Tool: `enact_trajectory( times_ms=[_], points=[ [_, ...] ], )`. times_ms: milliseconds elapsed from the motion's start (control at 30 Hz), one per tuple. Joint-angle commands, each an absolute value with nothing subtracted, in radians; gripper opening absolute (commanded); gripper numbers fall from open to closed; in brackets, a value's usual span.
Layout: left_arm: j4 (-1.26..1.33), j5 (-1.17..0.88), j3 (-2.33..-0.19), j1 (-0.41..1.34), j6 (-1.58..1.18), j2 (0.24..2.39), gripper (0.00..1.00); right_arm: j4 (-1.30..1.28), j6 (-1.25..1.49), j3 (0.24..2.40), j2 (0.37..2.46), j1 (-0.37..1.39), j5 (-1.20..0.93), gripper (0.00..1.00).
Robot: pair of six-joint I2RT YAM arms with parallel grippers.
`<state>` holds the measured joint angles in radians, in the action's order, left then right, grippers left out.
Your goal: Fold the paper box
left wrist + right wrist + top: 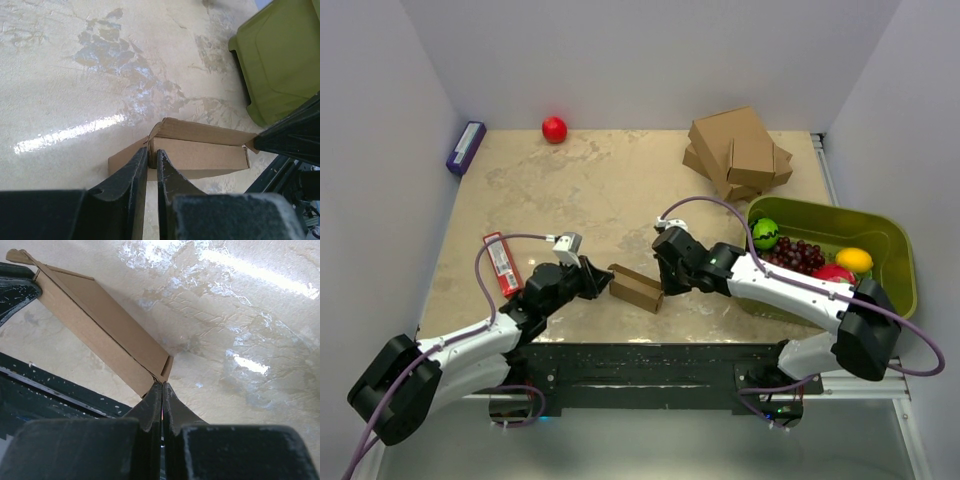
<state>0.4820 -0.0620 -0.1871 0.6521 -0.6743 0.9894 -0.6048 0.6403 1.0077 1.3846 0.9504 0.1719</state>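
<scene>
Near six o'clock on the bench, left claw pinches the paper box. Right claw — pressed together — touches its end.

No word, brand or number can be read anywhere. The red packet on the table bears a pale label, too small to read.

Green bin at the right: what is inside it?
A green striped fruit, dark grapes, a yellow fruit and a red fruit lie in the green bin. The right arm covers its near side, so anything there is hidden.
</scene>
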Motion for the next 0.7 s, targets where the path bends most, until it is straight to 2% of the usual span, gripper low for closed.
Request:
enact_trajectory(
  times_ms=[0, 667],
  points=[
    [0.428, -0.083, -0.201, 0.69, -0.71, 0.971, 0.15, -0.519, 0.695, 0.999, 1.384, 0.976, 0.212, 0.0],
    [0.428, -0.063, -0.204, 0.724, -0.73, 0.962, 0.14, -0.419, 0.85, 0.93, 1.333, 1.049, 0.339, 0.0]
  ],
)
